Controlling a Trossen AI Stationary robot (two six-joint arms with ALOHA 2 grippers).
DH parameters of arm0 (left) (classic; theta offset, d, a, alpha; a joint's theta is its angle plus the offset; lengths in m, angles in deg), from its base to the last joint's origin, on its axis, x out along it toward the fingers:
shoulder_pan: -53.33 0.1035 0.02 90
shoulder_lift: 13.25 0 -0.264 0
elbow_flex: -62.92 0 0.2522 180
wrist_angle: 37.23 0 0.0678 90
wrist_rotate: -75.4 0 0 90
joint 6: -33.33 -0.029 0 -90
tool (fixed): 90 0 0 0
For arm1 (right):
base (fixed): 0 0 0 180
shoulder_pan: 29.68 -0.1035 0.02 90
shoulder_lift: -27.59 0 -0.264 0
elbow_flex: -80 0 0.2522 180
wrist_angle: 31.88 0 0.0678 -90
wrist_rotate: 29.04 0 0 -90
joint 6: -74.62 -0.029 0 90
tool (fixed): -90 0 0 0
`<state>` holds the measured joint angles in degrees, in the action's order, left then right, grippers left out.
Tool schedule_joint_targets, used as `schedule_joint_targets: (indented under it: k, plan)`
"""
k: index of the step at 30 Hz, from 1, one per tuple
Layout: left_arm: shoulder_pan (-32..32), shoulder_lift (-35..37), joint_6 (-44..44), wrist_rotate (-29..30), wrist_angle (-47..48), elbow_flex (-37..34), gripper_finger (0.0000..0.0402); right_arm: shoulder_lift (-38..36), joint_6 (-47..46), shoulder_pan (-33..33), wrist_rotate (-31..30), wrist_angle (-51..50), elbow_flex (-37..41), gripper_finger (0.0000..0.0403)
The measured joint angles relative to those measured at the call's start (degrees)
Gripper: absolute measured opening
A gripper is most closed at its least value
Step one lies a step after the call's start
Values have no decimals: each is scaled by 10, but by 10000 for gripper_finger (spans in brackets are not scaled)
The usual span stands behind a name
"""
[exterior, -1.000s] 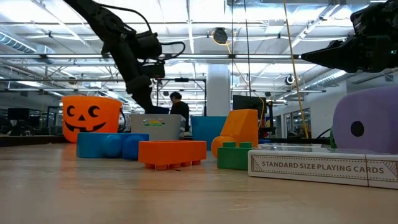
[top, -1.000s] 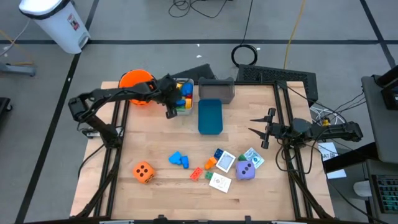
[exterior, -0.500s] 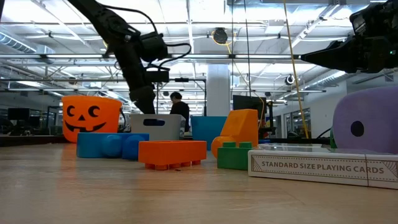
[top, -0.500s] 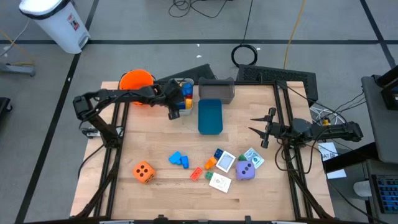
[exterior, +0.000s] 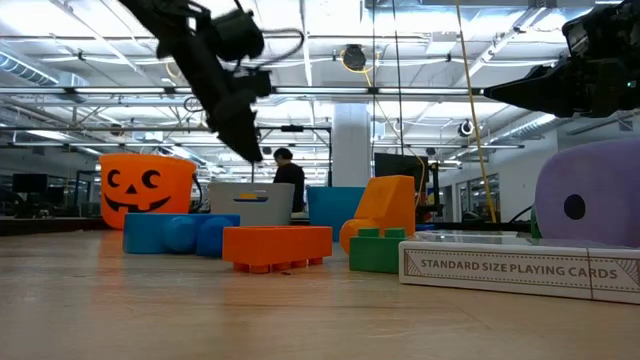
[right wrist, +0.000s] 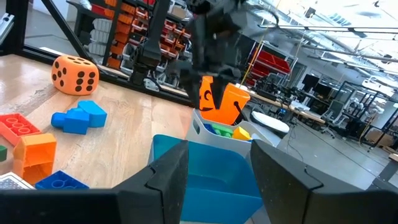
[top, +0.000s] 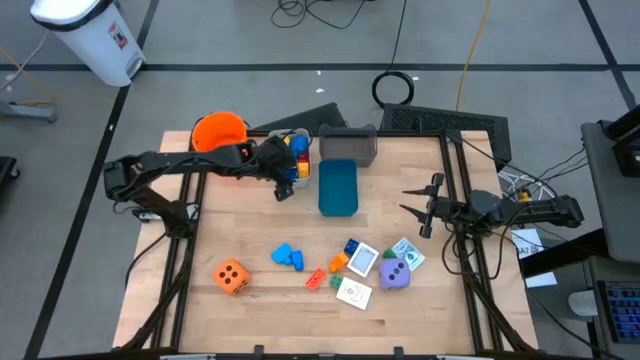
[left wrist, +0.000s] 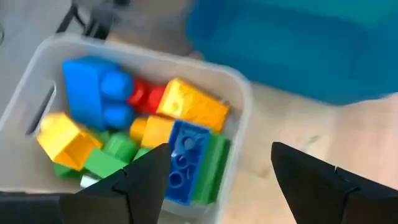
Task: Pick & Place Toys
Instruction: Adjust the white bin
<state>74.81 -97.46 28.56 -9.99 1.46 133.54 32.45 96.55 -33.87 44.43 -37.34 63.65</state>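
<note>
landmark: the blue bin (top: pixel 337 187), mid-surface.

left pincer (top: pixel 283 190) hangs just beside the blue bin, above the edge of the grey bin (left wrist: pixel 239 106) that sits next to it. its fingers are spread and nothing is between them. the grey bin is packed with blocks (left wrist: pixel 186 134), blue, yellow, green, red; we judge a block has just gone in there.

right pincer (top: pixel 415 209) waits well off the blue bin's other side, near the surface (top: pixel 250 225) edge, fingers apart in its own wrist view, carrying nothing.

toys not yet binned lie on the near side of the blue bin: blue blocks (top: pixel 288 257), an orange block (top: pixel 316 278), a small green block (top: pixel 333 282), picture cards (top: pixel 354 292), the purple die (top: pixel 395 274); the orange die (top: pixel 231 276) sits farther off toward the left corner.

how we'd do this step well:
- lift the left pincer straight clear of the grey bin's rim before any sideways travel; the pile is high and a dragged finger could flip a block out.
- keep fingers spread on the way over.
- take the blue blocks next, nearest reach.
- cards look flat and hard to pinch; leave them, or work from an edge.

pumpkin bucket (top: pixel 219 132) stands left of the grey bin, out of the path.
</note>
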Motion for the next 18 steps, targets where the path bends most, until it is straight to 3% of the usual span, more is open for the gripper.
schedule_joint_targets:
  k: [11, 18]
  plan:
    - [-3, 148, 24, 3, -15, -4, 285, 0, -2, 0, 1, 0, 0, 169]
    - [-3, 196, 66, -16, -122, -104, 285, 0, -5, 0, 1, 0, 0, 169]
